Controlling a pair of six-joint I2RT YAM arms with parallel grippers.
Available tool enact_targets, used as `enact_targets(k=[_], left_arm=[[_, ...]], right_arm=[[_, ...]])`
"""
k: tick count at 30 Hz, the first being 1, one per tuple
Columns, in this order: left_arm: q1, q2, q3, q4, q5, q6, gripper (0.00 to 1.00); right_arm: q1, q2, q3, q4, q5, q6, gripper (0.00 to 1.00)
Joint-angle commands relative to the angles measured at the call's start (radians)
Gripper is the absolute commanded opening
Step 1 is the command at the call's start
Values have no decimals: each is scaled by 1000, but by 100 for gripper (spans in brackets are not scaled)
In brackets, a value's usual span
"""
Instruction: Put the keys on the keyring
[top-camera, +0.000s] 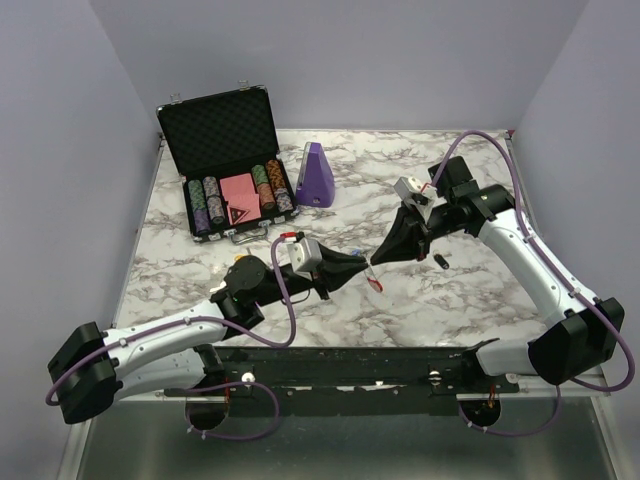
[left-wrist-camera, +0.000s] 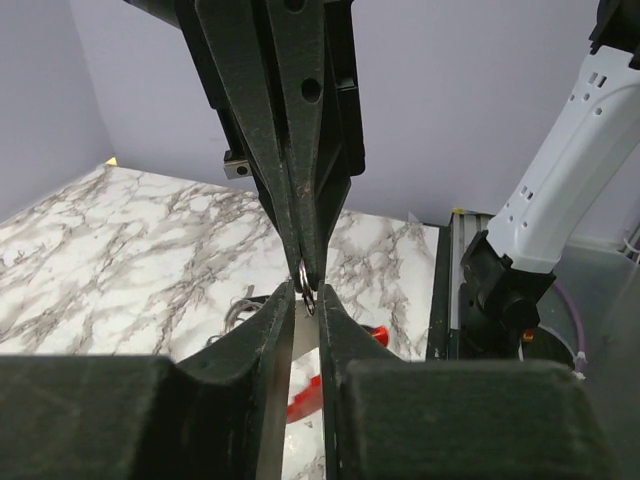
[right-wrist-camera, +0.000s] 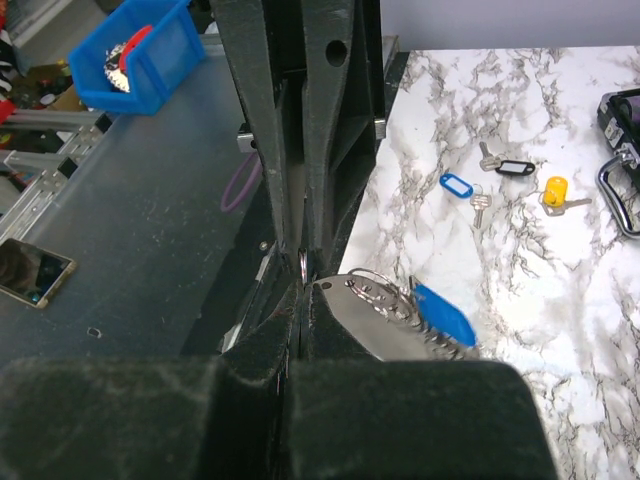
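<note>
Left gripper (top-camera: 360, 264): jaws narrowly apart at the small ring (left-wrist-camera: 307, 296), grip unclear. Keyring (top-camera: 376, 286) is up in the air, right at the meeting tips. Right gripper (top-camera: 374, 260) is clamped on that ring. Close slowly, keep tips aligned, don't twist it loose.

Grey-veined white marble across the counter (top-camera: 480, 270). Matte black on left claw (left-wrist-camera: 308, 296) and right claw (right-wrist-camera: 302, 284). White arms (top-camera: 530, 260) with black joints. Purple cables (top-camera: 483, 134). Red on the keyring (top-camera: 376, 287). Silvery keys (right-wrist-camera: 480, 205), with blue tag (right-wrist-camera: 456, 185), black tag (right-wrist-camera: 517, 168), yellow tag (right-wrist-camera: 554, 190). Black case (top-camera: 215, 125), striped chips (top-camera: 205, 205), pink card (top-camera: 240, 190). Purple block (top-camera: 318, 175). Blue bin (right-wrist-camera: 150, 45). Lilac walls (top-camera: 350, 60).
</note>
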Motion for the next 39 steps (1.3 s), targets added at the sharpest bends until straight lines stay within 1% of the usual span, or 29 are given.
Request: enact_targets(k=[1, 2, 4, 5, 7, 8, 9, 10, 12, 18, 22, 24, 26, 28, 30, 33, 35, 39], left_arm=[[-7, 14, 36, 28, 7, -11, 14], [-7, 14, 38, 23, 8, -13, 12], [-7, 16, 41, 14, 13, -11, 3], [-7, 16, 44, 6, 14, -11, 1], [-9, 16, 55, -23, 17, -8, 1], [-7, 14, 59, -36, 19, -8, 1], [-7, 14, 62, -49, 17, -8, 7], [-7, 13, 62, -55, 10, -11, 15], [-7, 7, 58, -56, 5, -13, 22], [-7, 5, 62, -73, 27, -16, 23], [-7, 8, 69, -87, 31, -18, 17], [-7, 8, 75, -101, 39, -16, 10], [-7, 8, 78, -112, 40, -15, 0], [-7, 4, 81, -124, 40, -15, 0], [-7, -4, 88, -150, 31, -19, 0], [-6, -29, 81, -161, 17, -28, 0], [-6, -53, 69, -162, 16, -27, 0], [6, -102, 43, -176, 31, -21, 0]], right_arm=[[7, -14, -9, 13, -103, 0, 1], [7, -14, -11, 13, -103, 0, 1], [9, -14, -11, 11, -101, -2, 1], [9, -14, -11, 11, -101, -3, 1], [9, -14, -9, 13, -103, -2, 1], [9, -14, -9, 10, -103, -2, 1], [7, -14, -8, 13, -101, -2, 0], [7, -14, -8, 11, -101, -2, 1], [9, -14, -9, 11, -101, -3, 1], [9, -16, -8, 13, -101, 0, 1], [9, -16, -9, 14, -101, -2, 1], [7, -16, -11, 13, -100, 1, 1], [9, -19, -12, 13, -98, 1, 1], [9, -19, -15, 14, -95, 1, 1], [9, -20, -17, 17, -86, 11, 9], [9, -31, -8, 8, -63, 24, 39], [9, -36, 9, -3, -37, 35, 48], [7, -39, 37, -21, 6, 49, 54]])
